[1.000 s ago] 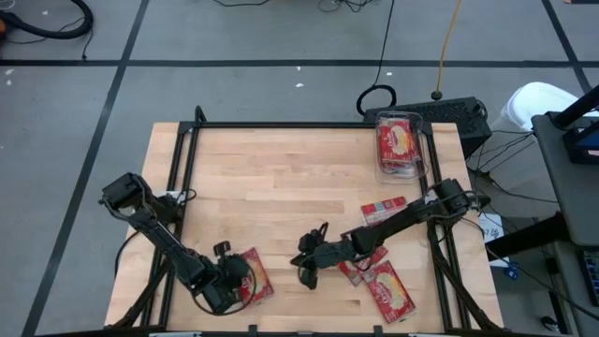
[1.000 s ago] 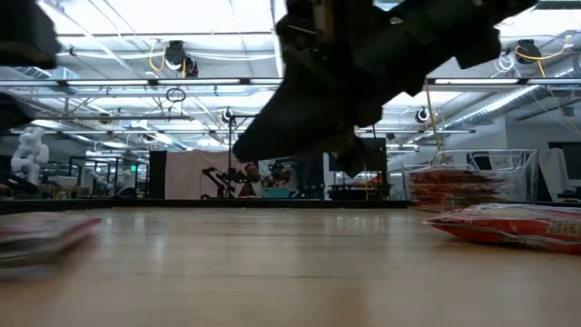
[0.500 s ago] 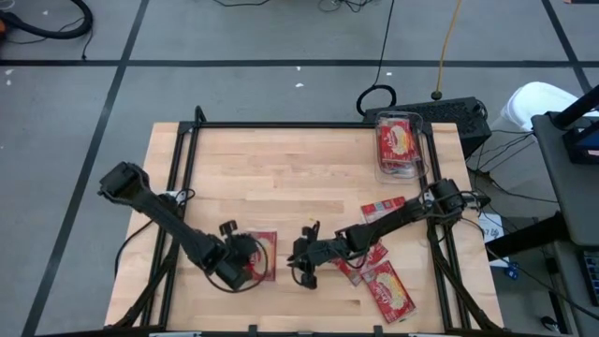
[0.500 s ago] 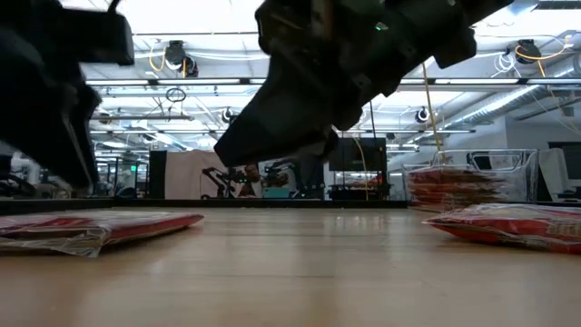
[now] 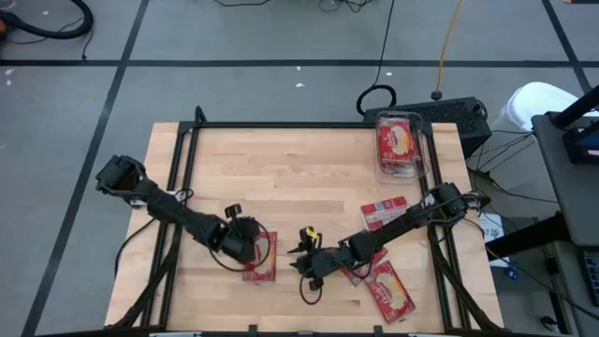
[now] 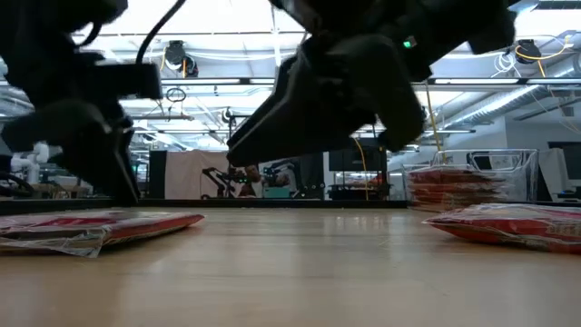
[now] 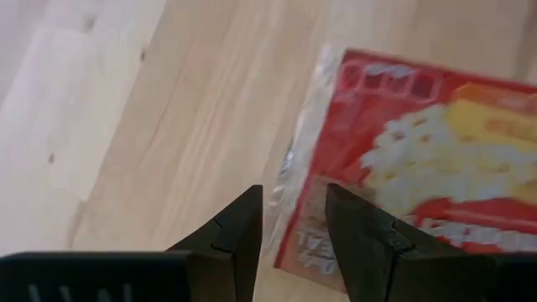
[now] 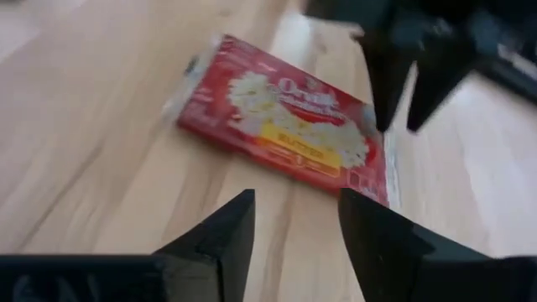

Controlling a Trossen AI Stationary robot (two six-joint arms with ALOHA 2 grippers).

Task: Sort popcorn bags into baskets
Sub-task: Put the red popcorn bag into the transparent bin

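One red popcorn bag (image 5: 262, 259) lies flat on the wood, picture side up, near the table's front. My left gripper (image 7: 294, 197) is open, pointing down over that bag's left edge (image 7: 312, 201) close to a corner. My right gripper (image 8: 294, 201) hovers open just right of it (image 5: 307, 264), with nothing between its fingers, facing the same bag (image 8: 285, 126). The clear basket (image 5: 401, 145) stands at the far right corner with bags stacked inside. My left gripper has a finger on either side of the bag's edge (image 7: 312, 201), coming from above. I cannot tell whether the fingertips touch the bag, which lies flat on the table.
Three more red bags lie at the right: one (image 5: 384, 211) by the right rail and two (image 5: 391, 290) near the front, partly under my right arm. The basket (image 6: 463, 182) shows at the right in the low view. Bare wood fills the middle and far left.
My left gripper has swung toward the table's far edge and a little toward the right edge. The bag slid along with it, turned square to the table and now lies flat. My right gripper has rolled about its own axis in place and opened.
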